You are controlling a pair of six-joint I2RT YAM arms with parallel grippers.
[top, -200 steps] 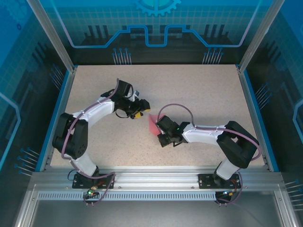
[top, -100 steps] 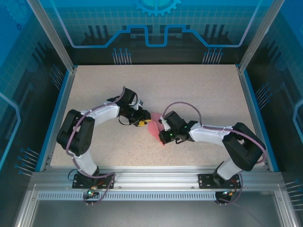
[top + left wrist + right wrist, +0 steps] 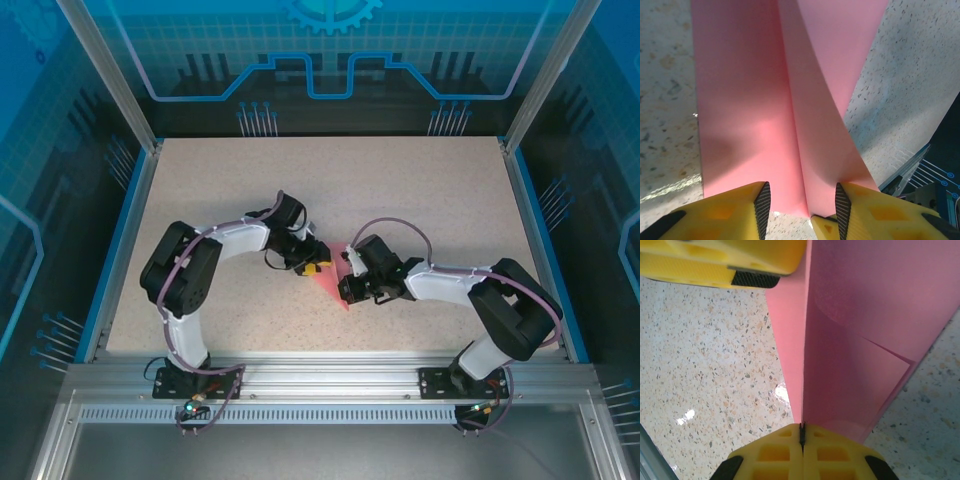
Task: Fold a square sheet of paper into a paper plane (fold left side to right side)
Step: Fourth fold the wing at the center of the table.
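Left hand (image 3: pixel 312 268) closer, over paper (image 3: pixel 329 286)

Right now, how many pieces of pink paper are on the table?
1: the pink paper lies between the left gripper and right gripper, partly hidden beneath them.

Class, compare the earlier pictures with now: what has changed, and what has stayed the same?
The left gripper swung right and nearer, reaching the pink paper left of its raised fold, jaws open. The right gripper stayed shut on the paper, shifting slightly.
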